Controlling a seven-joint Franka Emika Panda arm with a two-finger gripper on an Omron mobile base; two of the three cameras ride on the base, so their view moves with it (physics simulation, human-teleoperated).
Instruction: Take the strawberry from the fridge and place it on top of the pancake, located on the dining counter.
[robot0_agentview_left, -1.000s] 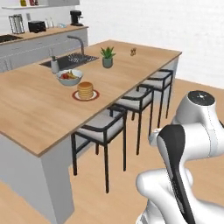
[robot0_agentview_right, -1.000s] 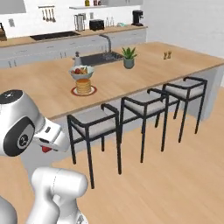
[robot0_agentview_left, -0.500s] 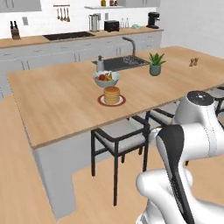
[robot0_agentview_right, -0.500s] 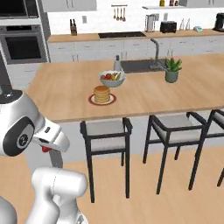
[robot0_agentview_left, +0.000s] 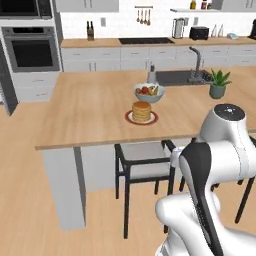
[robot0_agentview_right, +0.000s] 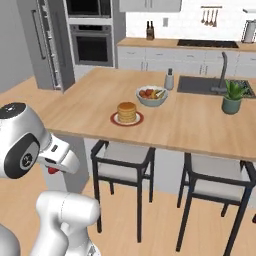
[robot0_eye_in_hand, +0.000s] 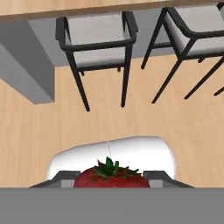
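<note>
At the far left of the right base view stands the tall grey two-door fridge (robot0_agentview_right: 47, 45), well apart from the work now at hand; its part in the task looks finished. Next comes the white arm, folded low beside the broad light-wood tabletop (robot0_agentview_left: 90, 107), with the tool (robot0_eye_in_hand: 110, 177) tucked down by the base, probably so the load rides clear of the dark-framed grey-seated chairs (robot0_agentview_right: 124, 162) pushed under the near edge. In the hand view the tool is clenched on the small red green-capped strawberry (robot0_eye_in_hand: 111, 177), which sits between the two finger tips; a speck of red also shows under the wrist in the right base view. Further right, near the middle of the tabletop and back from its near edge, the short stack of golden-tan pancakes on a reddish round plate (robot0_agentview_left: 141, 111) waits bare-topped, with the pale bowl of mixed fruit (robot0_agentview_left: 149, 92) just behind it toward the far edge. By my judgement the carry is most of the way done: what remains is raising the berry over the near edge and lowering it on the stack, steering clear of the bowl.
</note>
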